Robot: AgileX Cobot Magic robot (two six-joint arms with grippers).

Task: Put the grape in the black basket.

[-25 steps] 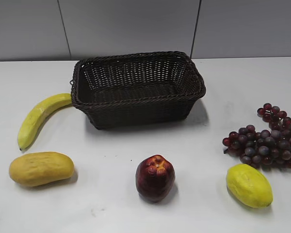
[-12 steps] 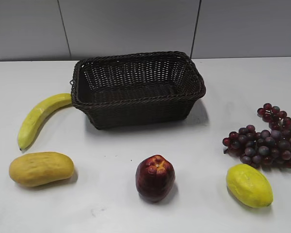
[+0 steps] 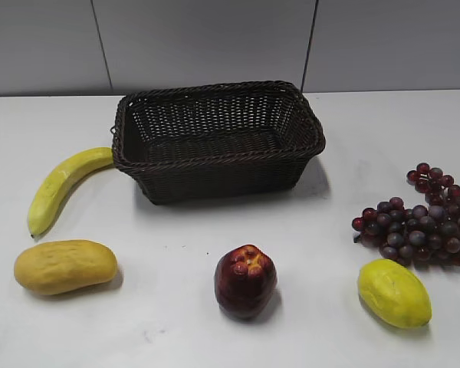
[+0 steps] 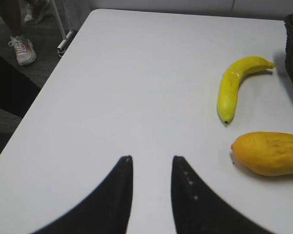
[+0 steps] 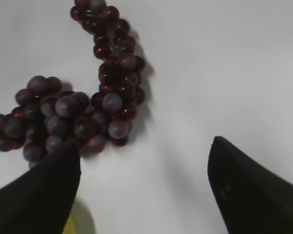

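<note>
Your right gripper (image 5: 144, 161) hangs spread wide above the counter (image 5: 224, 73), grasping nothing; its left finger (image 5: 44, 190) sits at the near edge of the grape (image 5: 83, 105), the other finger well clear on bare surface. Your left gripper (image 4: 151, 165) is parted only narrowly and holds nothing, with the banana (image 4: 237, 85) and the orange mango (image 4: 268, 153) off to its right. From the exterior view, the grape (image 3: 422, 222) lies at the counter's right edge, well apart from the black basket (image 3: 218, 138), with a yellow mango (image 3: 393, 293) just in front of it and the apple (image 3: 245, 280) near the middle.
</note>
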